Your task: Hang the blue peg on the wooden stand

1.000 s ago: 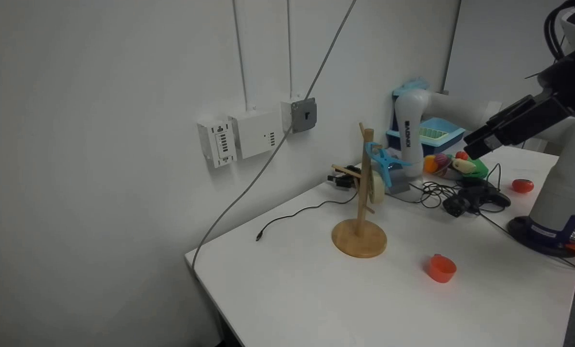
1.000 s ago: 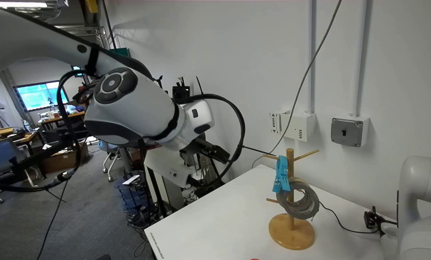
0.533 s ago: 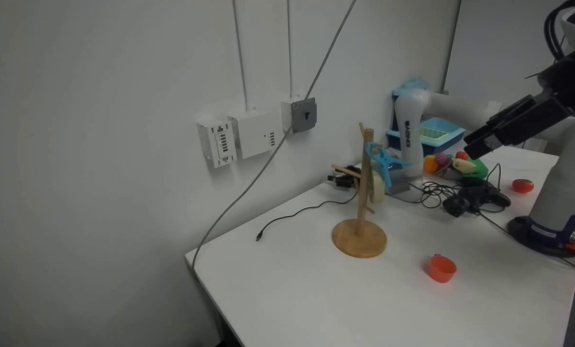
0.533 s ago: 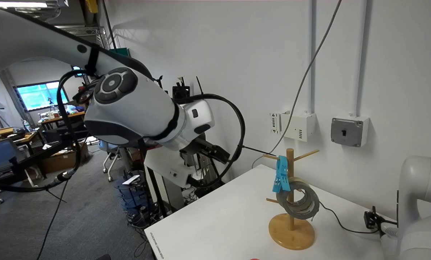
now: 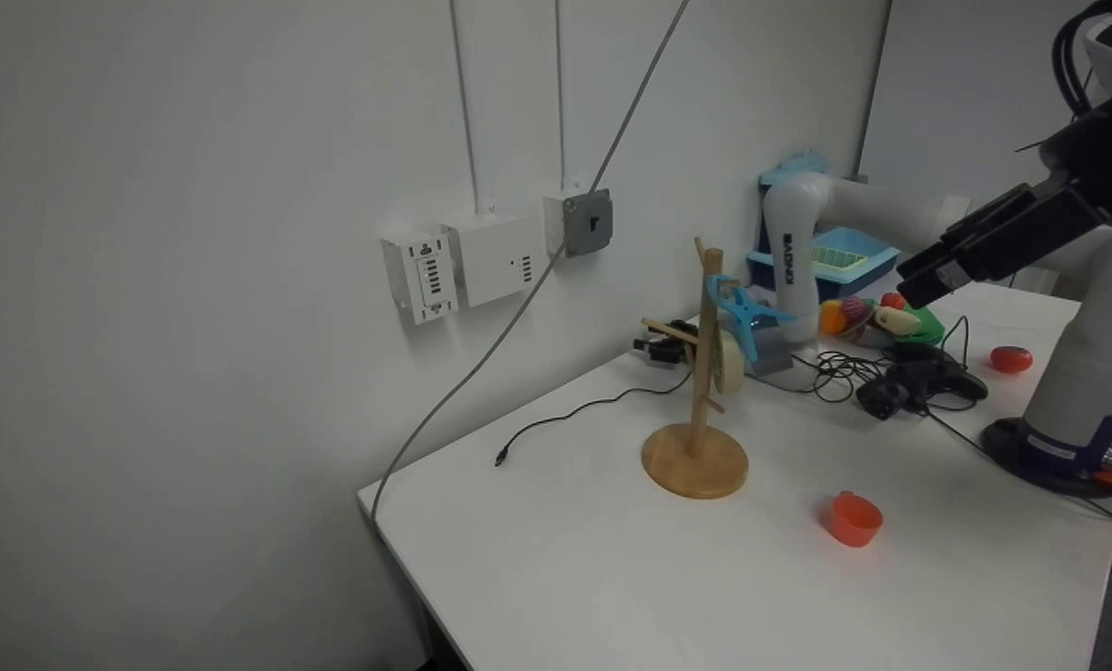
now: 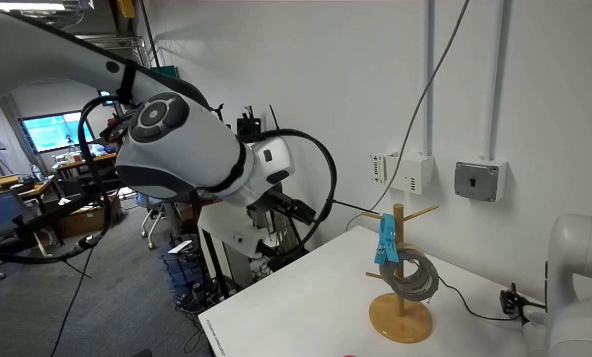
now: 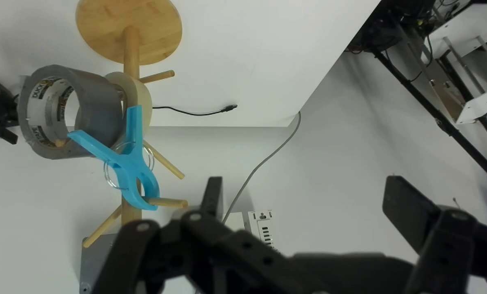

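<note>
There's the claw (image 7: 304, 200), its two fingers spread wide! And over to the left of it in the wrist view, well apart from it in both exterior views, there's the blue peg (image 7: 130, 164), hanging on the wooden stand (image 7: 131, 51).

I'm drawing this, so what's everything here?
Table: one, white, below
Wooden stand: one, tan, table
Clothes peg: one, blue, stand arm
Duct tape: at least one, grey, stand
Tape roll: one, cream, stand
Cup: one, red, table
Play food: several, multicoloured, table
Gadgets, cables: several, black, table
Tubs: some, blue, back
Electrical boxes: three, mostly white, wall
Cord: one, grey, wall
Kinova arm: one, white, table
Clutter: lots, mixed, background
Robot arm: one, white, foreground
Tool: one, black, arm's end
</note>
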